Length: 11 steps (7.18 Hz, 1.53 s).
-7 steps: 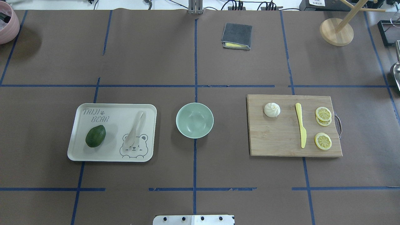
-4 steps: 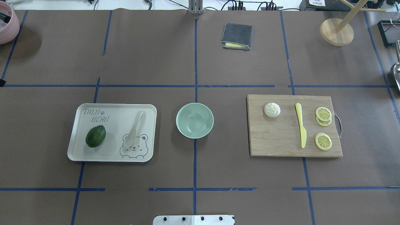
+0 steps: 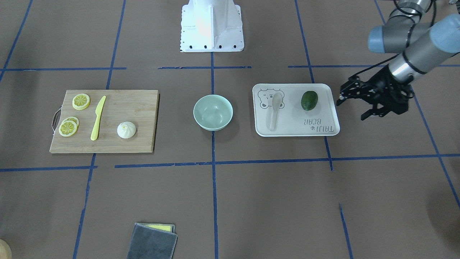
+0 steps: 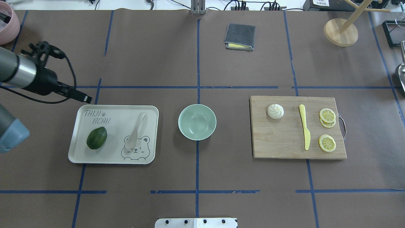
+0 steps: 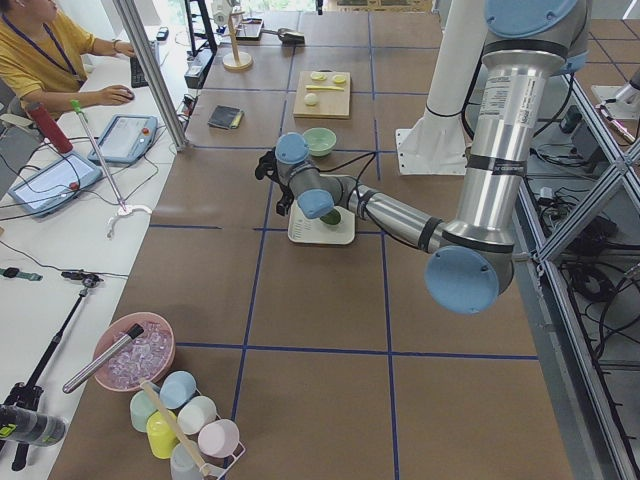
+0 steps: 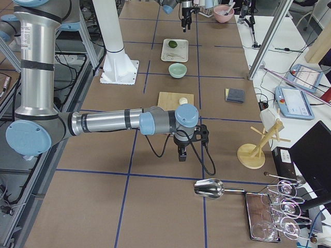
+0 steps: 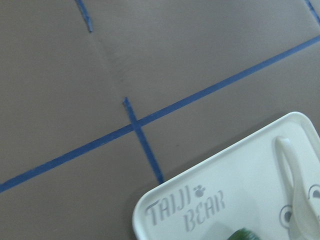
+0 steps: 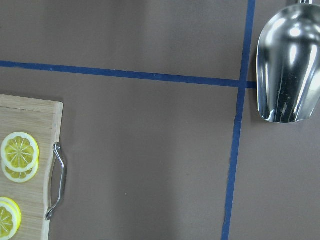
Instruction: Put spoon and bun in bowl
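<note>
**Zero of two items in the bowl; left claw open beside the tray**

Left gripper [image 3: 350,110], at the right edge of the front-facing view, has its two black fingers spread apart and holds nothing. It hangs above the brown table cover, just outside the short end of a cream tray [image 4: 117,114] printed with a cartoon bear. In the overhead view the claw shows at the upper left, near the tray's upper left corner.

On the tray, left of centre in the overhead frame, lie a dark green avocado [image 4: 96,138] and, to its right, the off-white spoon [image 4: 136,131]. The spoon's scoop lies over the bear's face and its handle points up the frame. Just right of the tray, at the frame's centre, stands the mint-green bowl [image 4: 187,127], empty.

Well to the right, a wooden cutting board [image 4: 278,142] carries the white bun [image 4: 275,111] at its upper left. A yellow plastic knife [image 4: 304,126] lies mid-board and lemon slices [image 4: 327,115] lie by the right edge.

Right gripper [image 6: 182,155] shows only in the right side view, beyond the board's handled end, and I cannot tell how its fingers are set.

By my reading, both placements remain. The left claw looks poised for the spoon.
</note>
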{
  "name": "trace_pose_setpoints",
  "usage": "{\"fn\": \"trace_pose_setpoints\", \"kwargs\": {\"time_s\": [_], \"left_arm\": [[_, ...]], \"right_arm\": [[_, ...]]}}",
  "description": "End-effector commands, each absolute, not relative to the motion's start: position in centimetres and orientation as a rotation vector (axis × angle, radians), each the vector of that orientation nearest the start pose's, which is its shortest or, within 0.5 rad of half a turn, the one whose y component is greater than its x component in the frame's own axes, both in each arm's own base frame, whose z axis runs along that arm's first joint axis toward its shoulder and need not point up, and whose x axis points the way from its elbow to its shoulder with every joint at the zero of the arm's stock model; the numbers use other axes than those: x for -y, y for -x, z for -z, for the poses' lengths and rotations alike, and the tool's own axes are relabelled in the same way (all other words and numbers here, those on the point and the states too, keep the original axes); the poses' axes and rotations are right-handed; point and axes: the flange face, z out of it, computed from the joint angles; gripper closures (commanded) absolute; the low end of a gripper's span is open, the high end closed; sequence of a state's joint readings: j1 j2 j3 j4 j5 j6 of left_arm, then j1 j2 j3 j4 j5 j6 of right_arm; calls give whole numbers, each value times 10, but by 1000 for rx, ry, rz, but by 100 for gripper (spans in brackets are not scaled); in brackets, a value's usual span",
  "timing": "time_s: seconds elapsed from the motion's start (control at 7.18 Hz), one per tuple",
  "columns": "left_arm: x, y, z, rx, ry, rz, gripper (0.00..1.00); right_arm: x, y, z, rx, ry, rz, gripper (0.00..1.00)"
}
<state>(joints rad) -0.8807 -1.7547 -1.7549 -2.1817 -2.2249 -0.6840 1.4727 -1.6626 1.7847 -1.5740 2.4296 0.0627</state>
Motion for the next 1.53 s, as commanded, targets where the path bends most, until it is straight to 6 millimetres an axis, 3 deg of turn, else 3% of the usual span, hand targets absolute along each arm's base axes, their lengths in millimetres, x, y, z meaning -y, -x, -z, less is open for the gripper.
{"fn": "trace_pose_setpoints", "kwargs": {"time_s": [0.0, 0.14, 0.28, 0.42, 0.56, 0.7, 0.84, 1.39], "left_arm": [[457, -398, -367, -1010, -339, -302, 1], [452, -433, -340, -924, -343, -271, 1], [443, -450, -336, -914, -329, -281, 1], [442, -456, -343, -901, -318, -287, 1], [432, -473, -352, -888, -291, -306, 2], [430, -479, -356, -872, -299, -305, 8], [422, -491, -358, -862, -299, -316, 17], [423, -494, -350, -870, -305, -322, 80]], "right_arm": [[461, -13, -590, 865, -48, 83, 0], [462, -13, -589, 865, -47, 80, 0], [463, -11, -588, 864, -51, 84, 0], [462, -11, -590, 864, -44, 78, 0], [458, -12, -595, 861, -32, 72, 0], [453, -12, -602, 862, -19, 66, 0], [452, -12, -603, 860, -17, 66, 0], [452, -12, -605, 860, -12, 62, 0]]}}
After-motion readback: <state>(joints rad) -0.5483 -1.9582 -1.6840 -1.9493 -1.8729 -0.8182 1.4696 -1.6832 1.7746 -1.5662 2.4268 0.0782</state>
